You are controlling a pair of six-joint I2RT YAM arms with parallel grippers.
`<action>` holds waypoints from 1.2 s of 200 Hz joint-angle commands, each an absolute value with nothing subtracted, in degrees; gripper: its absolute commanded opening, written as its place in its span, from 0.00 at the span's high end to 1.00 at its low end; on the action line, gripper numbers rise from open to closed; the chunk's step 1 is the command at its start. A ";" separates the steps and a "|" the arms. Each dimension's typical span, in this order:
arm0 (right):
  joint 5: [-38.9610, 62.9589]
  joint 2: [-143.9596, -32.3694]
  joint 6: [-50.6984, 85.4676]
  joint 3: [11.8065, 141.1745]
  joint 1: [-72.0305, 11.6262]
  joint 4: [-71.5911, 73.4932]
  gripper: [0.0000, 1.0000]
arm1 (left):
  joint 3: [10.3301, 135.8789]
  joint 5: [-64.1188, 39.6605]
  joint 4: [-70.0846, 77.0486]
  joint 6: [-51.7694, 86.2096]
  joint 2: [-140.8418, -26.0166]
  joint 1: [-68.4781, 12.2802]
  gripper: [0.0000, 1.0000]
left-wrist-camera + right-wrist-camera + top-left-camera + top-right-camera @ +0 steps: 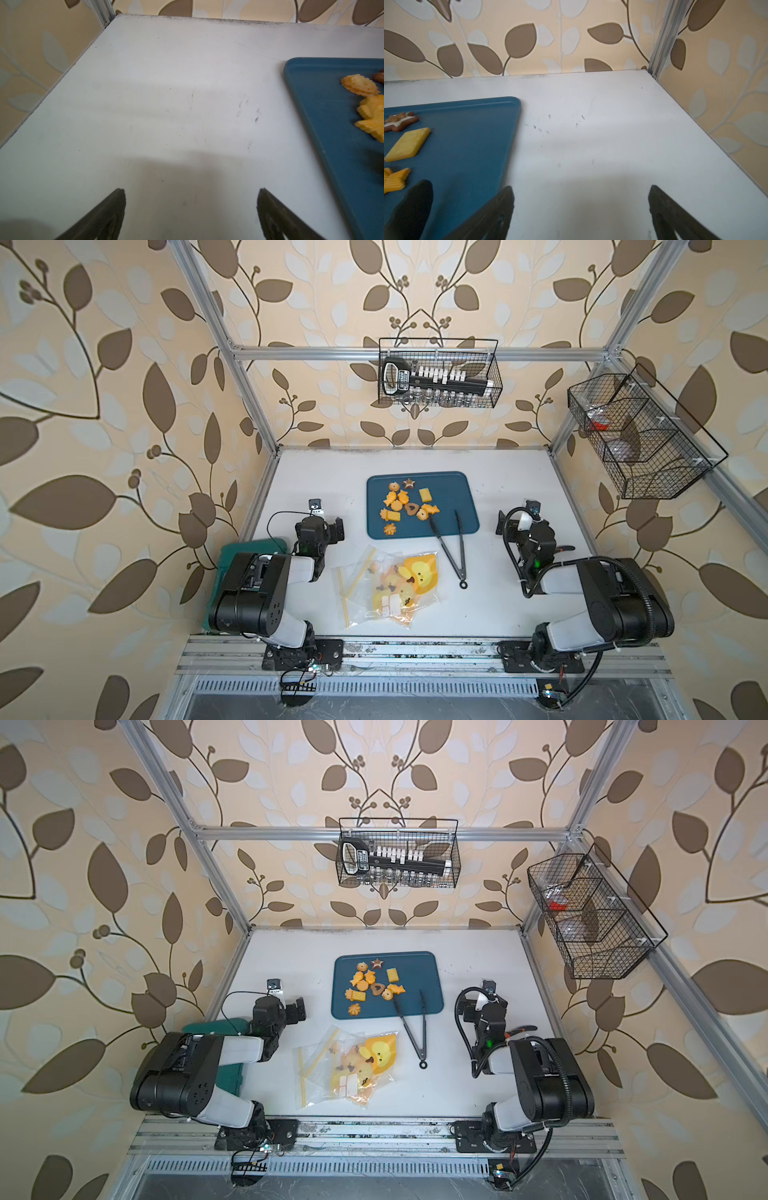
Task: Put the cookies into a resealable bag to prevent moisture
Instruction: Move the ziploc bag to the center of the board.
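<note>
Several orange-yellow and brown cookies (411,509) (377,989) lie clustered on the left half of a blue tray (451,493) (419,973). In front of the tray lies a loose pile of clear resealable bags (388,585) (353,1067) with yellow zip strips and duck prints. Black tongs (451,551) (413,1029) rest with their tips on the tray. My left gripper (320,526) (282,1006) (191,190) hovers open over bare table left of the tray. Right of the tray, my right gripper (524,522) (484,1004) (581,187) is open and empty. Each wrist view catches cookies (360,85) (409,144) at the tray's edge.
A dark green object (249,547) lies at the table's left edge, partly under my left arm. A wire basket (438,373) with bottles hangs on the back rail and another wire basket (640,435) on the right rail. Aluminium posts stand at the table's back corners.
</note>
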State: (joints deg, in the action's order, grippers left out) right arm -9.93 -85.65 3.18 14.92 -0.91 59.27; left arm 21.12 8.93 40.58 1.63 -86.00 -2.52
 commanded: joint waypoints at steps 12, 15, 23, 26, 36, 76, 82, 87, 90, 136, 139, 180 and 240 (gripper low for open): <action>-10.63 -86.10 3.78 15.82 -1.14 59.08 0.01 | 22.15 8.26 42.22 1.57 -85.76 -2.26 0.01; -10.62 -86.13 3.82 15.84 -1.14 59.06 0.01 | 22.15 8.26 42.24 1.58 -85.66 -2.20 0.01; -10.64 -86.13 3.78 15.81 -1.14 59.12 0.00 | 22.14 8.26 42.36 1.58 -85.73 -2.25 0.01; -10.63 -86.02 3.78 15.79 -1.14 59.15 0.00 | 22.15 8.26 42.41 1.53 -85.75 -2.20 0.01; -10.64 -86.07 3.78 15.77 -1.14 59.07 0.00 | 22.08 8.26 42.32 1.58 -85.65 -2.12 0.01; -10.55 -86.04 3.78 15.75 -1.10 59.15 0.00 | 22.13 8.17 42.34 1.58 -85.69 -2.18 0.01; -10.55 -86.00 3.82 15.81 -1.14 59.12 0.00 | 22.17 8.17 42.32 1.58 -85.78 -2.13 0.01; -10.55 -86.10 3.78 15.80 -1.14 59.08 0.00 | 22.15 8.17 42.30 1.58 -85.72 -2.12 0.01; -10.58 -86.04 3.78 15.81 -1.14 59.12 0.00 | 22.15 8.17 42.28 1.56 -85.77 -2.12 0.01; -10.65 -86.04 3.69 15.80 -1.14 59.11 0.00 | 22.06 8.26 42.36 1.52 -85.70 -2.18 0.01; -10.66 -86.04 3.69 15.82 -1.14 59.13 0.00 | 22.01 8.29 42.43 1.50 -85.69 -2.16 0.01; -11.28 -85.89 3.52 15.48 -1.56 59.54 0.01 | 21.08 8.67 43.64 1.41 -85.12 -2.31 0.01; -22.90 -78.55 1.52 16.67 -7.17 53.16 0.00 | 26.81 24.59 23.03 6.62 -69.51 -6.66 0.01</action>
State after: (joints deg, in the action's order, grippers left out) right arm -15.90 -83.83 2.70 14.57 -5.06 58.94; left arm 21.37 12.99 34.11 1.74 -77.54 -4.64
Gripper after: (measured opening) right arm 0.996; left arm 0.989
